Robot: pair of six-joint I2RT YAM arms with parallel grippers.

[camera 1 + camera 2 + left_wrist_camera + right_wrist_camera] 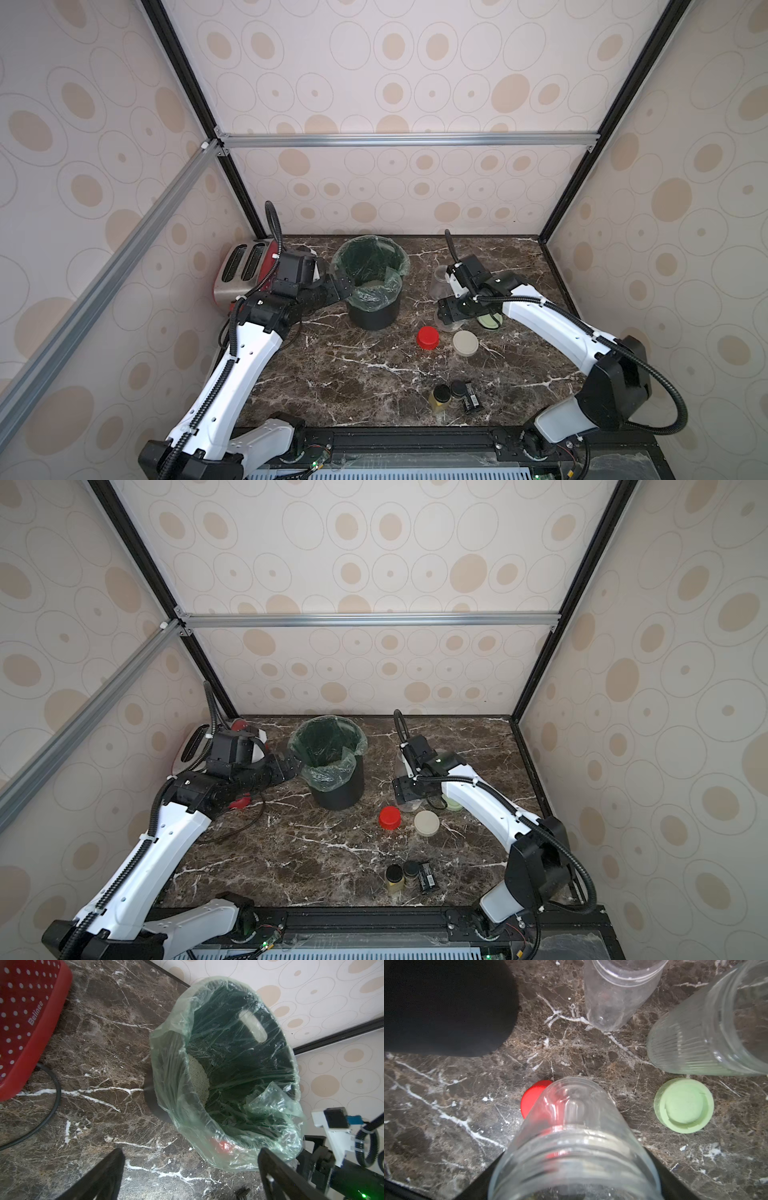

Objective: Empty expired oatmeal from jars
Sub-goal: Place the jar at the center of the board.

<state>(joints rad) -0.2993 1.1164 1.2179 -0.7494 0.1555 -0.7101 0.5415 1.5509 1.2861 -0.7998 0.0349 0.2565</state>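
In the right wrist view, my right gripper (575, 1174) is shut on a clear, empty-looking jar (571, 1136), with a black jaw against each of its sides. Two more clear jars stand open beyond it, a smooth one (616, 995) and a ribbed one (708, 1028). The red lid (428, 337), beige lid (465, 343) and pale green lid (684, 1105) lie loose on the marble. Oatmeal (197, 1078) lies as a pale heap inside the green-lined black bin (374, 309). My left gripper (191, 1159) is open and holds nothing, close beside the bin's left rim.
A red and silver toaster (245, 270) stands at the back left, and its cable (52, 1093) trails over the marble. Two small black-capped bottles (441, 397) and a small black pack (471, 398) sit near the front edge. Walls enclose three sides.
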